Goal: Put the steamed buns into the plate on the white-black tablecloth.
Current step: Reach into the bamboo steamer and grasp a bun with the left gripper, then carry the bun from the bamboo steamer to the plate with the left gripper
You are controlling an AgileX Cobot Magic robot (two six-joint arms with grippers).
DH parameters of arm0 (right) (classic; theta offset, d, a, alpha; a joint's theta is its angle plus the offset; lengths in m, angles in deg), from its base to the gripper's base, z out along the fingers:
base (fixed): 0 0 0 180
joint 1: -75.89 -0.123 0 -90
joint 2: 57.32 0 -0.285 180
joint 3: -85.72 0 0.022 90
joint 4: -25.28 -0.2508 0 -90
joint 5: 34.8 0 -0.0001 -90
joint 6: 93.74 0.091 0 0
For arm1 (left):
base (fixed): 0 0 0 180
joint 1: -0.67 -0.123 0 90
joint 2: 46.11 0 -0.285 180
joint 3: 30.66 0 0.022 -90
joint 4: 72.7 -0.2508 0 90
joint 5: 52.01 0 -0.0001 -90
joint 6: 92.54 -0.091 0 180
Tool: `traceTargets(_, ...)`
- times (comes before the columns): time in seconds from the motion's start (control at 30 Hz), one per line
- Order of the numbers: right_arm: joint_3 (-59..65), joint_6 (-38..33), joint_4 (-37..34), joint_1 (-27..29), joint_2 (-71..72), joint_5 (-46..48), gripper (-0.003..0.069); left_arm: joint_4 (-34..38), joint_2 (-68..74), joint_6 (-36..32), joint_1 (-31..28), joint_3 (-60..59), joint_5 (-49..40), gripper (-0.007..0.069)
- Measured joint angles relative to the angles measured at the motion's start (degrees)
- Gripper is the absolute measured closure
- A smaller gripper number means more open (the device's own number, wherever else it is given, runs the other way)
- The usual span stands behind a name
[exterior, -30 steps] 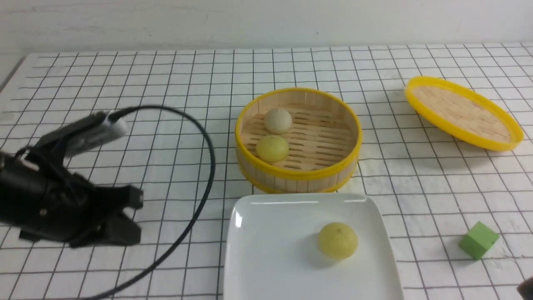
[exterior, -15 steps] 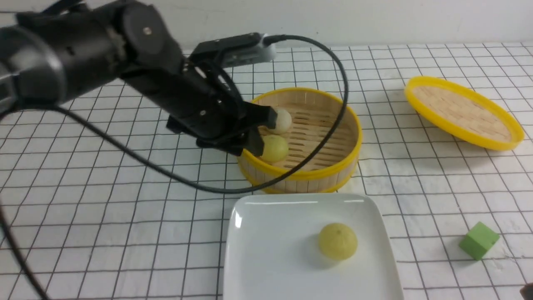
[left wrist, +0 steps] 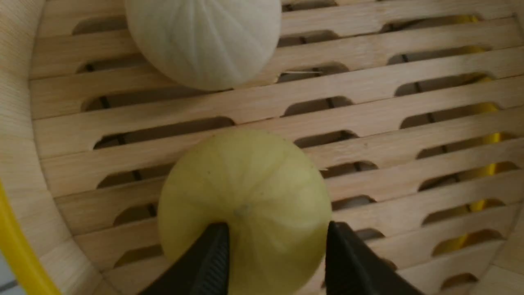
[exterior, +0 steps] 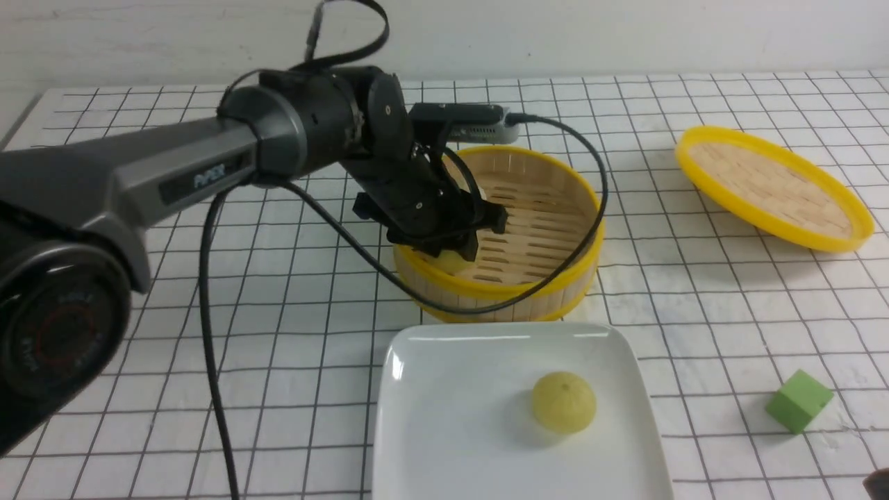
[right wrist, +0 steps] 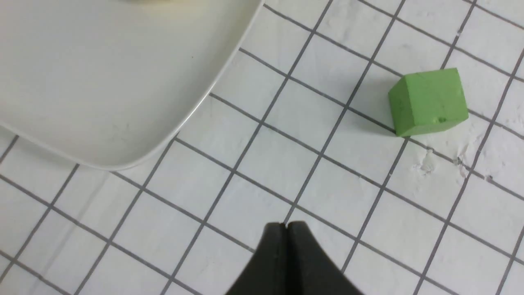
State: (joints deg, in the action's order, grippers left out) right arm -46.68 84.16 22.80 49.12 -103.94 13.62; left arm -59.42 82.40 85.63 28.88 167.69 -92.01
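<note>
One yellow-green steamed bun (exterior: 564, 401) lies on the white square plate (exterior: 444, 417), near the front of the white-black tablecloth (exterior: 173, 312). A second yellow-green bun (left wrist: 245, 196) and a beige-grey bun (left wrist: 204, 41) sit inside the bamboo steamer (exterior: 555, 278). My left gripper (exterior: 484, 236) reaches down into the steamer, open, its two fingertips just over the yellow-green bun (exterior: 448, 260); in the left wrist view the left gripper (left wrist: 276, 224) straddles that bun's near side. My right gripper (right wrist: 285, 224) is shut and empty, above the cloth beside a corner of the plate (right wrist: 102, 82).
The yellow-rimmed steamer lid (exterior: 771, 187) rests tilted at the back right. A green cube (exterior: 799, 401) sits on the cloth right of the plate, also in the right wrist view as the green cube (right wrist: 428, 102). The left arm's cable (exterior: 208, 347) trails over the cloth.
My left arm swung from the front left up and over into the steamer, and its jaws opened over the yellow-green bun. The right gripper and the buns stayed put.
</note>
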Motion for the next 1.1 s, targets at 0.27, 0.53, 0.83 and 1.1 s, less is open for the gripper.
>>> traceTargets(0.27,0.0,0.05,0.0,0.0,0.0,0.0,0.0659,-0.28,-1.23,0.06,0.0,0.52,-2.45,0.0593)
traceTargets(0.53,0.0,0.05,-0.23,0.0,0.0,0.0,0.0657,-2.36,-19.02,0.06,0.0,0.46,-14.48,0.0606)
traceTargets(0.83,0.03,0.05,-0.84,0.0,0.0,-0.09,0.0655,-0.29,-28.14,1.12,0.0,-5.46,-30.46,0.0603)
traceTargets(1.1,0.1,0.05,-0.85,0.0,0.0,-0.13,0.0647,7.24,-22.65,1.41,0.07,-24.49,-13.11,0.0559)
